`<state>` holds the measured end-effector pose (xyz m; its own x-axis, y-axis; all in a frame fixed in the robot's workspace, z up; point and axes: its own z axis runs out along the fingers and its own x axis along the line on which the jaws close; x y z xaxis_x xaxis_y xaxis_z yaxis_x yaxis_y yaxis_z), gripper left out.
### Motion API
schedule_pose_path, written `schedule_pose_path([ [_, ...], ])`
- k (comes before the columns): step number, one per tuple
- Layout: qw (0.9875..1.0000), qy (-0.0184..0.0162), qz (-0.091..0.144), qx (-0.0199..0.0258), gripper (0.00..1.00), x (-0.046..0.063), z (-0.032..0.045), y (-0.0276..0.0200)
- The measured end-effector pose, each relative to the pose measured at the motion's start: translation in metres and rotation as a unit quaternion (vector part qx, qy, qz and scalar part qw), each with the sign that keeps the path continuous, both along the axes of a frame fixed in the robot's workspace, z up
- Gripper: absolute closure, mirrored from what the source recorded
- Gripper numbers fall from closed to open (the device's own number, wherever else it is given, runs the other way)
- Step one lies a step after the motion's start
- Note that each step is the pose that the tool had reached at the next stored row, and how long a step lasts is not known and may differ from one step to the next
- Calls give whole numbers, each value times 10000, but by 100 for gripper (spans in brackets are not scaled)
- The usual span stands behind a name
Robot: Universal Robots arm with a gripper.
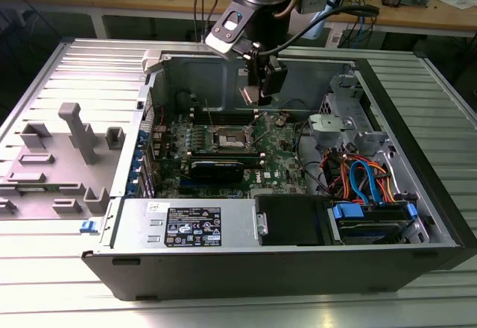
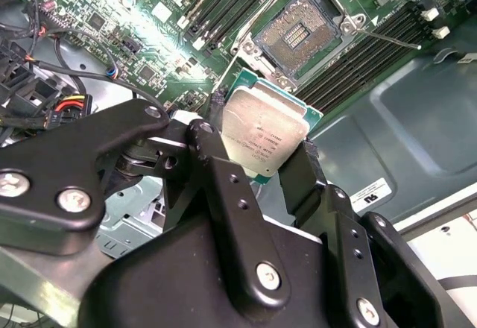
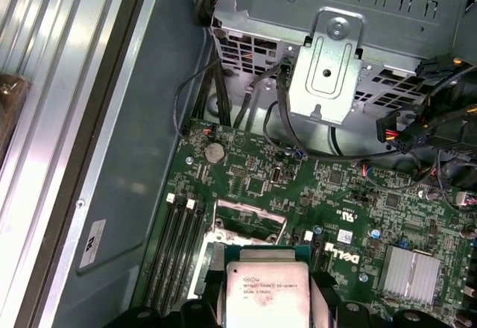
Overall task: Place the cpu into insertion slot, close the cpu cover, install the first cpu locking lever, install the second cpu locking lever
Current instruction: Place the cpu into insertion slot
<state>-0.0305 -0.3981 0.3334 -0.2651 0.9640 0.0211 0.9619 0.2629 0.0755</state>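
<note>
Closest in, matte black, bolt-studded fingers of the tool, clamped narrow on opposite edges of the cpu: flat square chip, brushed silvery-grey lid, thin green rim. Held in the air above the green motherboard, clear of the insertion slot, a square socket with dark pinned centre and silvery rim, lying bare. Alongside, long narrow memory slots, all inside the grey sheet-metal computer case.

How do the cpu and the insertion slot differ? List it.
The cpu shows a pale silvery top; the insertion slot has a dark centre. The cpu is clamped in the gripper, off the board; the insertion slot sits empty on the board. Both are square.
</note>
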Motion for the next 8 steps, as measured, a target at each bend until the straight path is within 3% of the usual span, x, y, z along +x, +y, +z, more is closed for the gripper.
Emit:
schedule_pose_path([
  [8, 10000, 0, -20, 0, 46, -1, -1, 0],
])
